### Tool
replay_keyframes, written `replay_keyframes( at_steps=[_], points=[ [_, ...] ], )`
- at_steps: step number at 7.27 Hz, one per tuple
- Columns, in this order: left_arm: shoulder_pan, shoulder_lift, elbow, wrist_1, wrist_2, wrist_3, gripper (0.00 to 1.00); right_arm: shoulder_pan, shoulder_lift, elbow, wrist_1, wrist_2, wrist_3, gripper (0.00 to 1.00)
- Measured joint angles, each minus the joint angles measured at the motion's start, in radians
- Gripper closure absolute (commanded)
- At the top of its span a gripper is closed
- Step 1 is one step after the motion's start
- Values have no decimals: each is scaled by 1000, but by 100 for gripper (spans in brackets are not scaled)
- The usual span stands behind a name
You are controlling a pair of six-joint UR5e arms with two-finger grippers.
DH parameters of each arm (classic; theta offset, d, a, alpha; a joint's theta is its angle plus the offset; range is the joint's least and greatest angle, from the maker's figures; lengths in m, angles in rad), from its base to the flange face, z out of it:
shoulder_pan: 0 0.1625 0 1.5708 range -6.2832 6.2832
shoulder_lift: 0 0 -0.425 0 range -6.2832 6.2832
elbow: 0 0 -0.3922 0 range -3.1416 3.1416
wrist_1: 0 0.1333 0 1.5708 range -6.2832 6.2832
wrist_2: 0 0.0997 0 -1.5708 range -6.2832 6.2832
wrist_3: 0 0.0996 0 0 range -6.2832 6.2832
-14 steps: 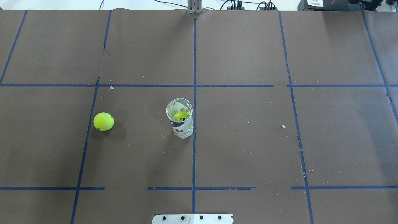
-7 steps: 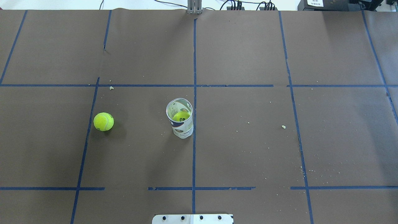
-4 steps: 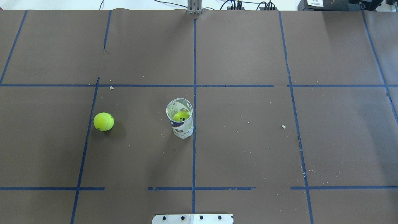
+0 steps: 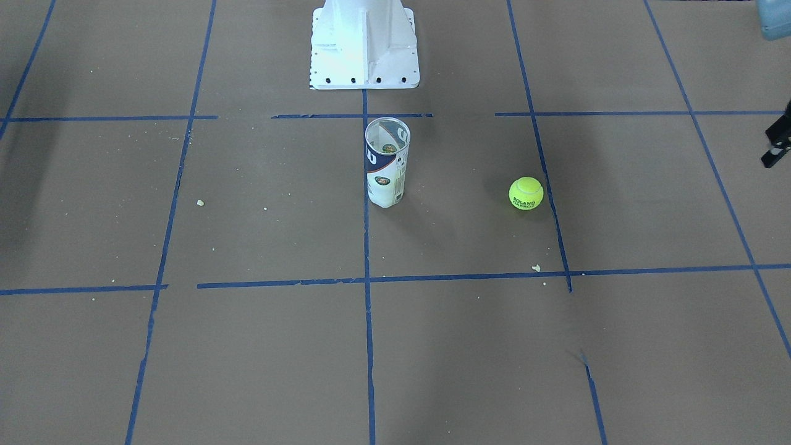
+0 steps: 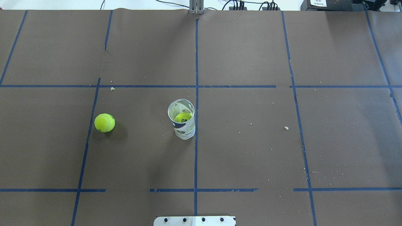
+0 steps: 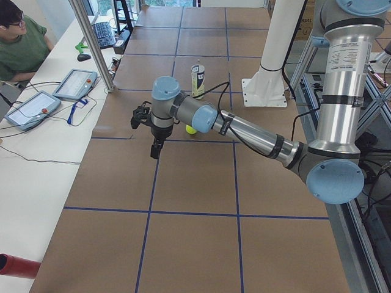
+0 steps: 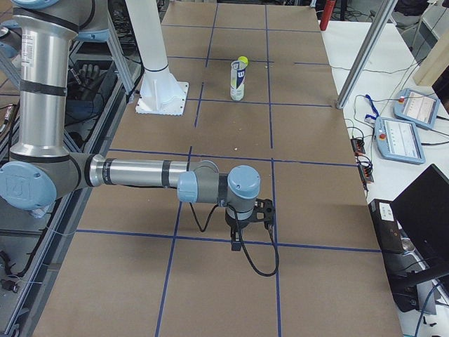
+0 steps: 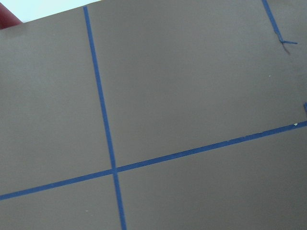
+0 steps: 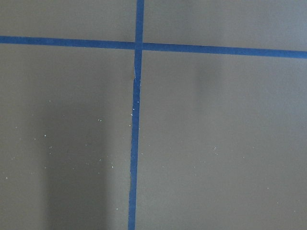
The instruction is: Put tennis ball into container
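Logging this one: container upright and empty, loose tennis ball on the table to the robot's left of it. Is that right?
Not empty: the overhead exterior view shows a yellow-green ball already inside the container. The rest holds: it stands upright, and the loose tennis ball lies on the table to the robot's left of it.

table top grey-brown, smooth and flat. blue tape lines (image 5: 196, 56) mark grid, tape broken at several spots. pale crumbs (image 5: 286, 127) scattered. white side bench (image 6: 43, 183) on operators' side: two control tablets (image 6: 75, 83), keyboard (image 6: 105, 35), loose cables. aluminium post (image 6: 91, 43) at bench edge. seated person in green shirt (image 6: 24, 49). dark monitor (image 7: 428, 210) at opposite end. lighting even, shadows soft.
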Motion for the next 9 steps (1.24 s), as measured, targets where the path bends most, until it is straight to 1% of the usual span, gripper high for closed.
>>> replay_keyframes(
  at_steps=[2, 4, 6, 9],
  points=[
    [180, -2, -28, -125, 76, -348, 0, 0, 0, 0, 0, 0, 0, 0],
    [357, -8, -29, -252, 165, -642, 0, 0, 0, 0, 0, 0, 0, 0],
    [496, -48, -8, -293, 271, -808, 0, 0, 0, 0, 0, 0, 0, 0],
    [633, -107, 46, -294, 390, -916, 0, 0, 0, 0, 0, 0, 0, 0]
  ],
)
